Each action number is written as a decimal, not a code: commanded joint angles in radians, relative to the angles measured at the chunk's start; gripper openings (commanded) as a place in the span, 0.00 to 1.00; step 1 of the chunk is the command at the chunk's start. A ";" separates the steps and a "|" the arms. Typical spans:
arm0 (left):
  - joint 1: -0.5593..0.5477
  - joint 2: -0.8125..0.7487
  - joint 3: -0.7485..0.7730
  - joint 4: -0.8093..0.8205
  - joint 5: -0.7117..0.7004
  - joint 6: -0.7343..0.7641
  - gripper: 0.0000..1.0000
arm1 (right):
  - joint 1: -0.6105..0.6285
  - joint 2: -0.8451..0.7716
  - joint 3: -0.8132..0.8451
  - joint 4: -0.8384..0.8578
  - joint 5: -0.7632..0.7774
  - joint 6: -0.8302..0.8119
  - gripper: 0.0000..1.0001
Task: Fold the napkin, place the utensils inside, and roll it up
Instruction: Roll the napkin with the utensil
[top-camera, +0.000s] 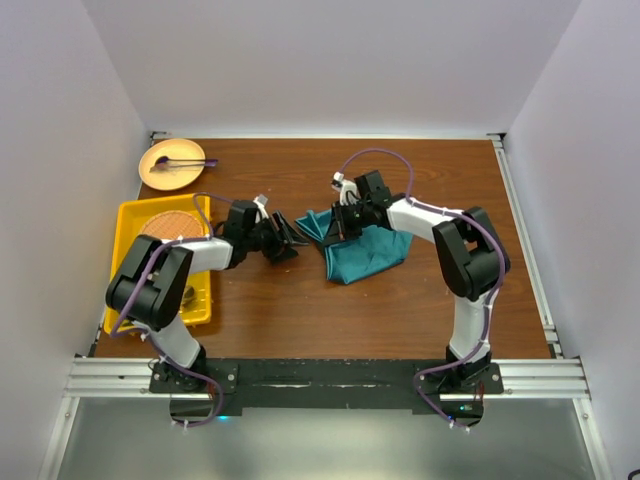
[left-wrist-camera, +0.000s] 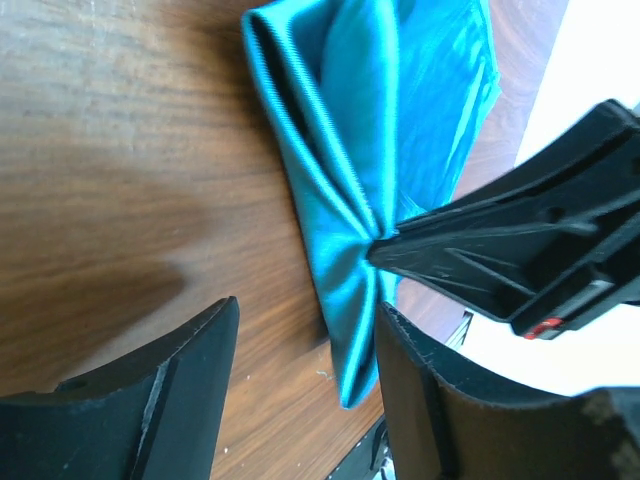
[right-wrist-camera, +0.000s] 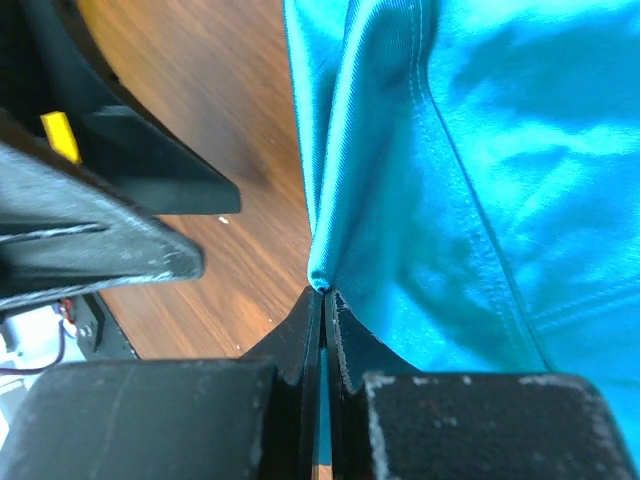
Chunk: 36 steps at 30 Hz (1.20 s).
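Note:
The teal napkin (top-camera: 368, 252) lies bunched on the wooden table, right of centre. My right gripper (top-camera: 345, 216) is shut on a fold of its edge (right-wrist-camera: 322, 290), and the cloth (right-wrist-camera: 480, 150) spreads away from the pinch. My left gripper (top-camera: 283, 241) stands open just left of the napkin. In the left wrist view the napkin's hanging corner (left-wrist-camera: 355, 345) dangles between the open jaws, close to the right finger (left-wrist-camera: 430, 400) and apart from the left finger (left-wrist-camera: 150, 400). The right gripper's black fingers (left-wrist-camera: 500, 250) pinch the cloth just above. The utensils are on the tan plate.
A yellow tray (top-camera: 130, 215) with a round brown disc (top-camera: 170, 224) sits at the left under my left arm. A tan plate (top-camera: 185, 152) with a purple-ended stick (top-camera: 170, 161) stands at the back left corner. White walls close in the table.

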 joint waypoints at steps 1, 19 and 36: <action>-0.021 0.048 0.074 0.005 0.018 -0.023 0.55 | -0.029 -0.001 -0.026 0.080 -0.103 0.025 0.00; -0.076 0.185 0.211 0.020 0.006 -0.020 0.30 | -0.103 0.085 -0.033 0.072 -0.146 -0.056 0.00; -0.101 0.307 0.321 0.028 0.003 -0.005 0.21 | -0.114 0.126 -0.052 0.066 -0.127 -0.087 0.00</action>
